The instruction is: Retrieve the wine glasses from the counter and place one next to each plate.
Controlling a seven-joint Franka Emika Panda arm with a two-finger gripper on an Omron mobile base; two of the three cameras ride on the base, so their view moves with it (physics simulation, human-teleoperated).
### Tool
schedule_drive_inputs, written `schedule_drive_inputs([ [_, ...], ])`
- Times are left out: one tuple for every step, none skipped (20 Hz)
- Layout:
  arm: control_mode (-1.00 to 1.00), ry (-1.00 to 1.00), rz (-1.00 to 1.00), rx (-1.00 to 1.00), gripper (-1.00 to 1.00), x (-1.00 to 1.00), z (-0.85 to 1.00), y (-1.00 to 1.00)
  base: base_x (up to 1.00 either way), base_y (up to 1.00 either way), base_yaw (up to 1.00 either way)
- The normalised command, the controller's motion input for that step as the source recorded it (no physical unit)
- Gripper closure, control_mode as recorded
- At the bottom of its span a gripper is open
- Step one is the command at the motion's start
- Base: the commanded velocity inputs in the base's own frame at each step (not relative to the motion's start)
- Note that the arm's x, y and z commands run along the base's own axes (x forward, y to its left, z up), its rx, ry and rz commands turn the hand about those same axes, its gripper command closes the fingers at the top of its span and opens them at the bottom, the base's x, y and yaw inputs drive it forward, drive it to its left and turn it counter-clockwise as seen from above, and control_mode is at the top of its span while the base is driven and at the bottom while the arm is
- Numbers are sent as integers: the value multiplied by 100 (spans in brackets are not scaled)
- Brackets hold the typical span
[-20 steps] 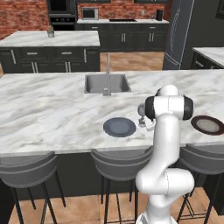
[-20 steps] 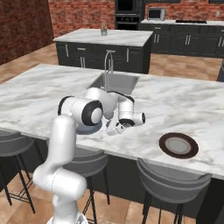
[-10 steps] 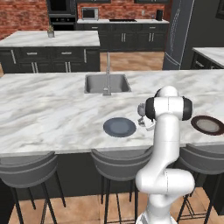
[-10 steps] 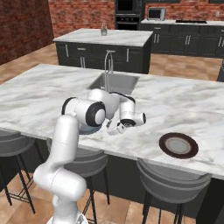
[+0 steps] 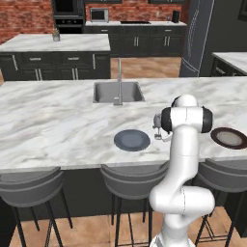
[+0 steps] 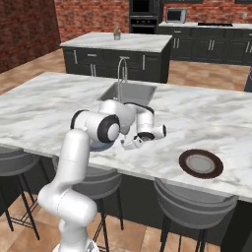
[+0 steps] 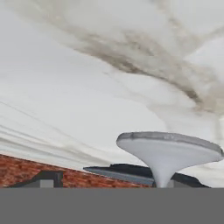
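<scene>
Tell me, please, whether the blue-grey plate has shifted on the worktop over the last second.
No. The blue-grey plate lies in the same spot as before, in front of the sink and just to its right.

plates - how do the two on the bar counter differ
The left plate is plain blue-grey all over; the right plate has a dark brown rim around a grey centre. The left plate lies in front of the sink, beside the arm's hand; the right plate lies farther along, near the counter's end. Both are round and lie flat, close to the front edge.
</scene>
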Motion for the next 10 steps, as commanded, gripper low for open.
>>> schedule_drive_inputs([
  [-100, 0, 0, 0, -100, 0, -10, -39, 0, 0, 0],
  [-100, 0, 0, 0, -100, 0, -11, -43, 0, 0, 0],
  [-100, 0, 0, 0, -100, 0, -14, -41, 0, 0, 0],
  [-100, 0, 0, 0, -100, 0, -19, -33, 0, 0, 0],
  [-100, -1, 0, 0, -100, -8, -14, -31, 0, 0, 0],
  [-100, 0, 0, 0, -100, -1, -14, -29, 0, 0, 0],
  [-100, 0, 0, 0, -100, 0, -8, -32, 0, 0, 0],
  [-100, 0, 0, 0, -100, 0, -6, -34, 0, 0, 0],
  [-100, 0, 0, 0, -100, -1, -16, -9, 0, 0, 0],
  [-100, 0, 0, 0, -100, -3, -25, 0, 0, 0, 0],
])
